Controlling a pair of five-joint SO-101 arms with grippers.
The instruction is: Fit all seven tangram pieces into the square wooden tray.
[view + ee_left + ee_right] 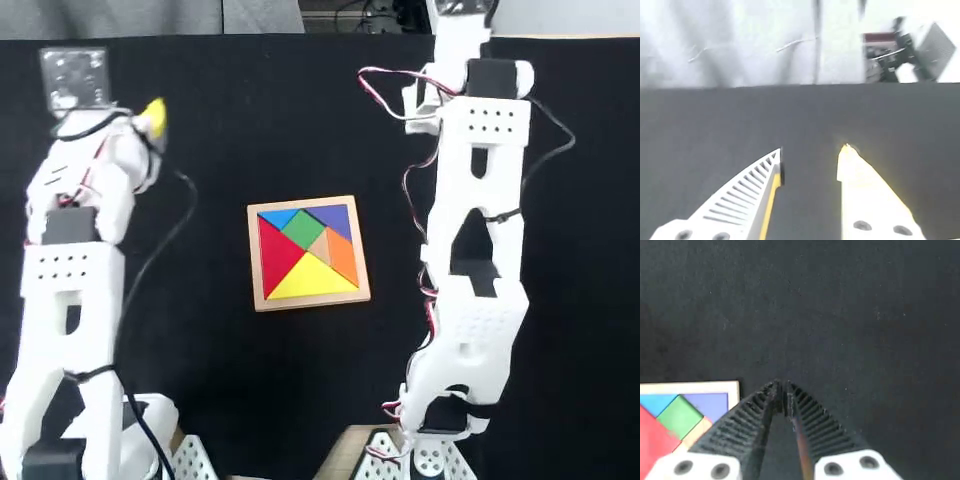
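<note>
The tray (313,301) lies flat in the middle of the black table (220,120), between my two arms and well apart from both. It looks full: red triangle (275,255), yellow triangle (312,282), blue triangle (278,217), green square (303,228), purple piece (337,218), orange piece (344,256), and a small tan patch (320,245) that I take for the seventh piece, though I cannot rule out bare wood. My left gripper (812,155) is about half open with nothing in it, above bare table. My right gripper (781,387) is closed tip to tip on nothing, high above the table, some way off one corner of the tray (690,387). I judge the pieces to be thin, stiff, light wood with smooth painted faces. Seated flush like this they offer no side edge to pinch, so one would have to be tipped or nudged up before I could take it by two opposite edges. The tray itself seems light and likely to slide, and its raised rim is the place to grip. The high view gives me the whole layout and every seam. The right wrist view gives that corner close up, with the blue, green, purple and red faces level. The left wrist view shows my open jaws plainly.
</note>
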